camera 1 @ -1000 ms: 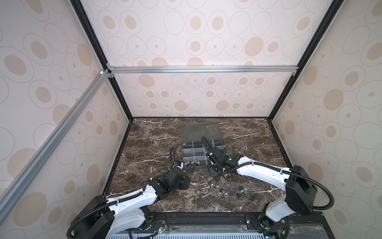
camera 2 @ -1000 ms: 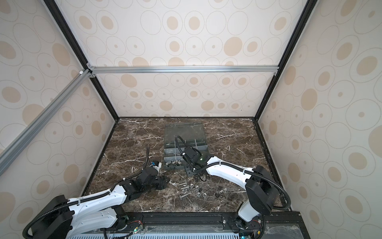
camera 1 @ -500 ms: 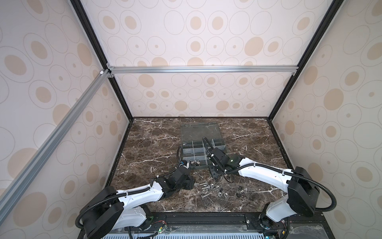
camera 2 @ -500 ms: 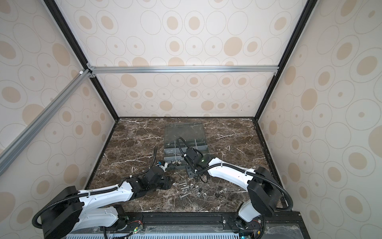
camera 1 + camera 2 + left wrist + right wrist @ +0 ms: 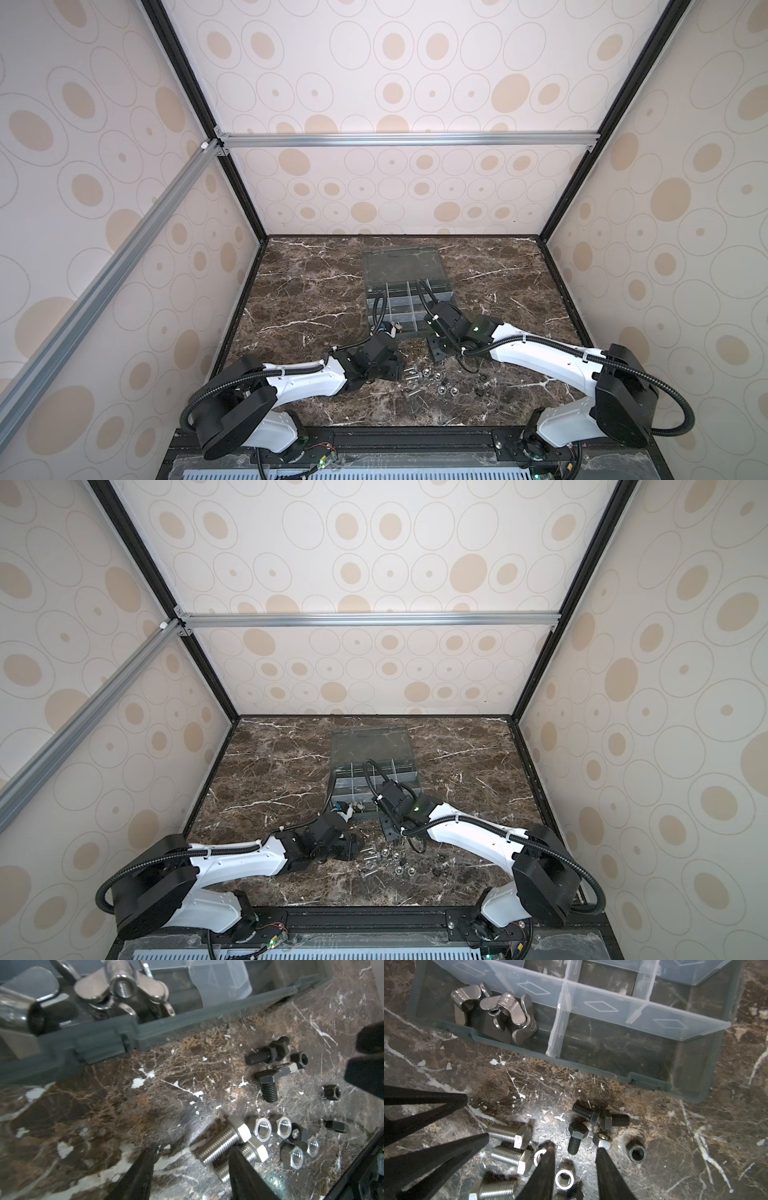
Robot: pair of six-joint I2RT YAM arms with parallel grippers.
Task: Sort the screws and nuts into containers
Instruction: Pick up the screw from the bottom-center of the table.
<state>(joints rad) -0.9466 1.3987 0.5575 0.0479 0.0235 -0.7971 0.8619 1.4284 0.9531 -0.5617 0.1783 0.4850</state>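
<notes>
In a top view the loose screws [image 5: 415, 376] and nuts [image 5: 446, 390] lie at 3 o'clock of the left gripper [image 5: 398, 371] and 6 o'clock of the right gripper [image 5: 438, 355]. The organiser box [image 5: 410, 333] sits at their 12 o'clock, with winged nuts [image 5: 500, 1014] in its 7 o'clock corner compartment. The left jaws stand wide and empty, a silver screw [image 5: 220, 1142] beside one fingertip. The right jaws stand partly apart, gripping nothing, a black screw [image 5: 576, 1136] beyond their tips. Over the last second the left arm has reached closer to the pile, while the right has barely moved.

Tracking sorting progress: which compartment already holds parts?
The end compartment of the near row: it alone holds silver wing nuts. The other compartments in view look empty.
</notes>
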